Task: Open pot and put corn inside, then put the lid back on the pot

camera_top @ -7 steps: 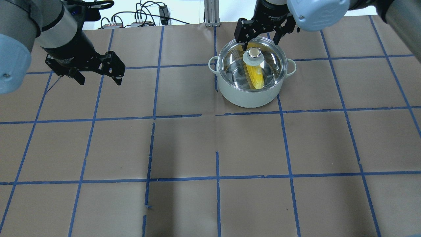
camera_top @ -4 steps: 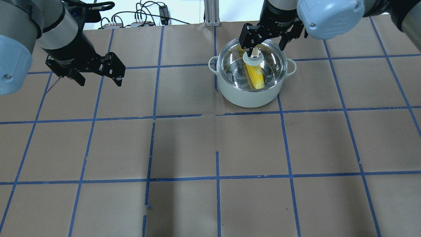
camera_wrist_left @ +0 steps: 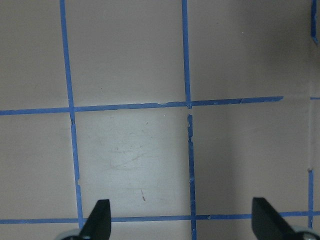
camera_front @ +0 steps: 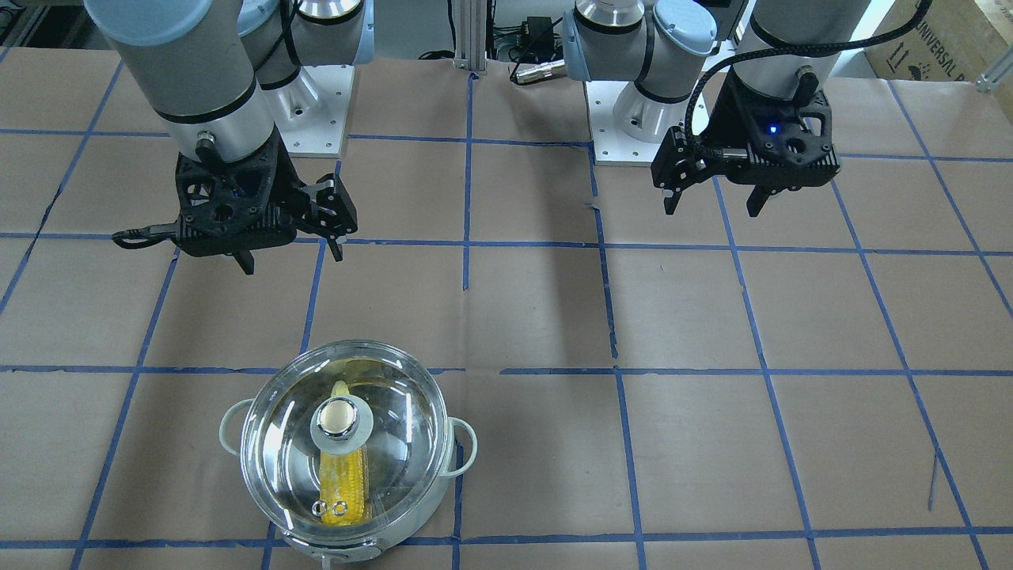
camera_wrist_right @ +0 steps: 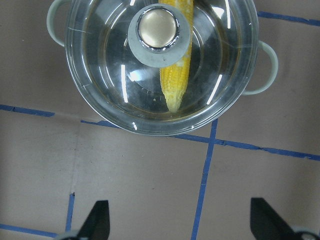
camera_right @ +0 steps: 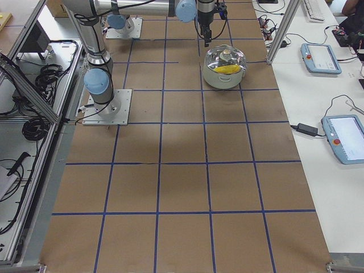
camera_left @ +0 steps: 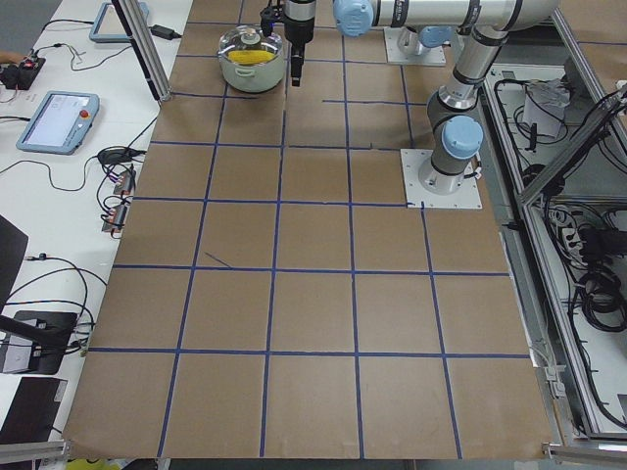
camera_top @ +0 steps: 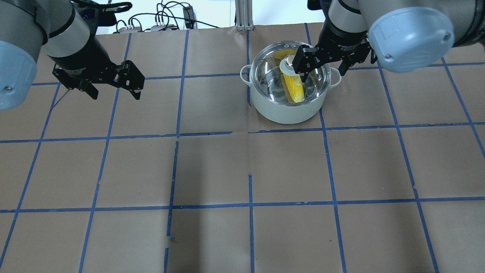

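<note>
The pale mint pot [camera_top: 288,110] stands at the far right of the table with the clear glass lid [camera_top: 273,76] on it. The yellow corn [camera_top: 294,88] lies inside, seen through the glass. The right wrist view shows the lid's knob [camera_wrist_right: 157,27], the corn [camera_wrist_right: 175,85] and a pot handle [camera_wrist_right: 267,60] from above. My right gripper [camera_top: 324,69] is open and empty, raised clear of the lid, on the robot's side of the pot [camera_front: 467,447]. My left gripper [camera_top: 113,90] is open and empty, hovering over bare paper at the far left.
Brown paper with blue tape grid lines [camera_top: 250,204] covers the table. Cables and small boxes [camera_top: 159,22] lie beyond the far edge. The left wrist view shows only paper and tape [camera_wrist_left: 187,105].
My right gripper, open throughout, has moved level away from the lid's knob and drawn back toward the robot. The lid stays on the pot. The left arm has not moved.
</note>
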